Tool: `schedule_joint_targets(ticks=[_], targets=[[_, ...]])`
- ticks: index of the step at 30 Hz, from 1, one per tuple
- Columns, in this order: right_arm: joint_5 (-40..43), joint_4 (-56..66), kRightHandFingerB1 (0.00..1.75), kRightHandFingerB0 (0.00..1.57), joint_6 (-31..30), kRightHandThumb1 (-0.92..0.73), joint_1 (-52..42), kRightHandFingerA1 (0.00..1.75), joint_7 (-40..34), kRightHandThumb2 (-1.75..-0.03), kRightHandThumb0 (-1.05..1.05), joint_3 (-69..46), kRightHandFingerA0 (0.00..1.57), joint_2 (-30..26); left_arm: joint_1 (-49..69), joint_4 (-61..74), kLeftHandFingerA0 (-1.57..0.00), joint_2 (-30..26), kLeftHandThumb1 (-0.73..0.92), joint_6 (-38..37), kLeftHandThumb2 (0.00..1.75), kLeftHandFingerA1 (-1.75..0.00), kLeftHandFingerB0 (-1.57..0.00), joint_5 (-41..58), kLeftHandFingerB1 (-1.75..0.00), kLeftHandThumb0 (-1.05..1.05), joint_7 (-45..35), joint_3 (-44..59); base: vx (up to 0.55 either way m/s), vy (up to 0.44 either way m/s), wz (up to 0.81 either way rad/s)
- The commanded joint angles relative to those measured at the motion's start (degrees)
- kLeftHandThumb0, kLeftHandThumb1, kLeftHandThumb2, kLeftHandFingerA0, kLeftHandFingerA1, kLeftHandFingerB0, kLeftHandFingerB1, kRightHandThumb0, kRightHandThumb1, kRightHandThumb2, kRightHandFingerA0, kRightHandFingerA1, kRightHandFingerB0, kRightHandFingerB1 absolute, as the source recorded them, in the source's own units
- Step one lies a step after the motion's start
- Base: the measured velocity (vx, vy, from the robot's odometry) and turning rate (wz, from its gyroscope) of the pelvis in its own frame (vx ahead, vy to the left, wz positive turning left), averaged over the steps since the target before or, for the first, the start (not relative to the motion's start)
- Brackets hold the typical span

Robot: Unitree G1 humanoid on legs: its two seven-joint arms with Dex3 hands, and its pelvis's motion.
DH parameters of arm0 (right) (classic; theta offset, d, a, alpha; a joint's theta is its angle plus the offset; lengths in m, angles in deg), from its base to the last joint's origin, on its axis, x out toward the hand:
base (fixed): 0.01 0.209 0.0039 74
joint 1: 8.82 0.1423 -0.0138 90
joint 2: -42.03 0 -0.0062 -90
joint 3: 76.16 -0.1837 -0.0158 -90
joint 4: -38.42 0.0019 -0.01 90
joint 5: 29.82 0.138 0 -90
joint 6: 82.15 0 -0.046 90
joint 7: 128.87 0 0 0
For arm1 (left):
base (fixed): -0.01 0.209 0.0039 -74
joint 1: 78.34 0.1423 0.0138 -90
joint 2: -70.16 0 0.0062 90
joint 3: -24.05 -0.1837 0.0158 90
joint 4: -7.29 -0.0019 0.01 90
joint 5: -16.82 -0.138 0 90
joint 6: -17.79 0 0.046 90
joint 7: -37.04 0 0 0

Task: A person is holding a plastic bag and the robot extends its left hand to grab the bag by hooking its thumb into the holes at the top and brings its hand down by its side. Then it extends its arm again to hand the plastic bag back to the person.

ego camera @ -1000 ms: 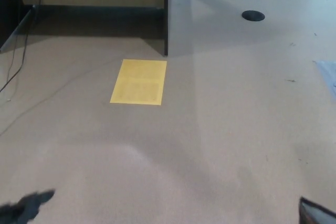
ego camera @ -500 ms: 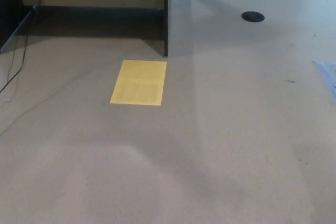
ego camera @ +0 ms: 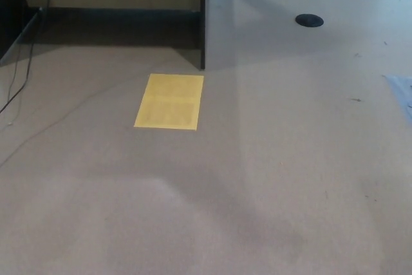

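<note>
Floor [ego camera: 270,159] only: tan carpet, seen from the head view looking down. No robot hand is in view, left or right, so the state of the fingers cannot be told. No bag and no person are seen anywhere in the frame; where the bag is cannot be told.

Change noted: one second ago a dark hand tip showed at the near left corner and a dark edge at the near right corner. Half a second ago both had gone, and they are absent now. The scene itself has barely shifted.

Fixed items logged: yellow sheet [ego camera: 169,101] lying flat on the floor, left of centre; dark panel [ego camera: 203,17] standing upright beyond it; black disc [ego camera: 309,20] on the floor at far right; thin cables [ego camera: 19,75] trailing at far left; pale blue edge [ego camera: 402,91] at the right border, not identified.

Judgement: both arms are probably lowered to the sides, out of the camera's field. Whether the bag hangs from the left thumb, or the grab has not begun, cannot be settled here.
</note>
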Motion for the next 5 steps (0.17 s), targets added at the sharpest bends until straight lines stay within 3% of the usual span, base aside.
schedule_joint_targets(ticks=[1,5], targets=[[0.3,-0.6,0.41,0.56,-0.4,-0.72,-0.5,0.48,-0.6,-0.60,-0.36,-0.4,0.71,0.3,-0.4,-1.8,-0.41,-0.4,0.46,-3.8,0.55,-0.38,-0.26,4.1,-0.30,-0.51,-1.2,0.4,0.00,0.000,0.00],[0.2,0.0,0.40,0.55,-0.9,-0.73,-0.9,0.49,-0.4,-0.61,-0.37,-0.3,0.71,0.1,-0.4,-2.2,-0.44,-0.6,0.47,-4.0,0.55,-0.39,-0.28,3.7,-0.30,-0.54,-0.4,-0.3,0.00,0.000,0.00]])
